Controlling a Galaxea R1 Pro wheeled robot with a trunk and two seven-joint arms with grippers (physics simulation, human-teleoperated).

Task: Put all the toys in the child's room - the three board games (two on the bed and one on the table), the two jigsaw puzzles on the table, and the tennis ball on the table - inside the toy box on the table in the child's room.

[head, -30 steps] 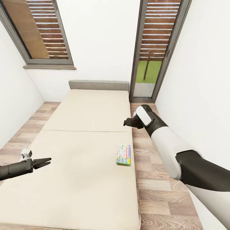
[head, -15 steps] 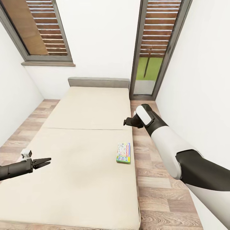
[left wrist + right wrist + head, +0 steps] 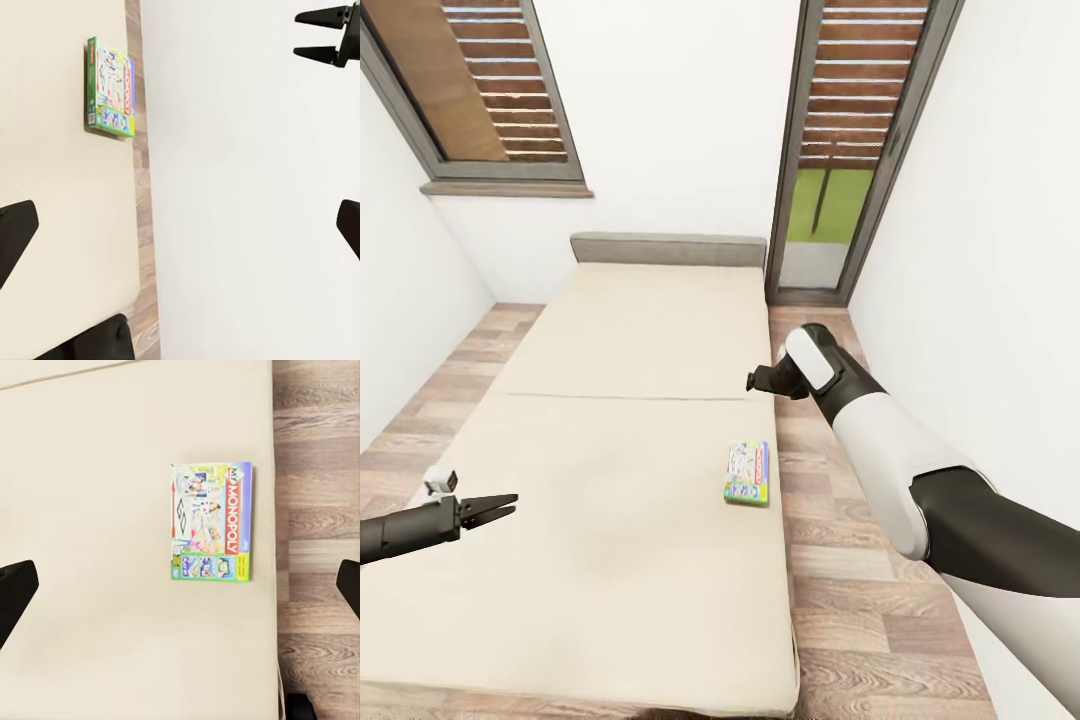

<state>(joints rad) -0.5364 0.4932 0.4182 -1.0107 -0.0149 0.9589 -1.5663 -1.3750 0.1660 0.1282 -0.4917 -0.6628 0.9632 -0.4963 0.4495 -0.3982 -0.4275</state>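
Right wrist view: board game (image 3: 211, 522) lies between spread fingers (image 3: 15, 592).

A bedroom in a home, pretty clearly: a bed (image 3: 630, 420) is set on plank floor (image 3: 860, 600), flanked by white walls and two tall windows (image 3: 490, 90).

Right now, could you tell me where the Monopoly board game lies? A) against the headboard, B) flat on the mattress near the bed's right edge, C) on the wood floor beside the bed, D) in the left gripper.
B: the Monopoly board game lies flat on the bed, close to the floor-side edge.
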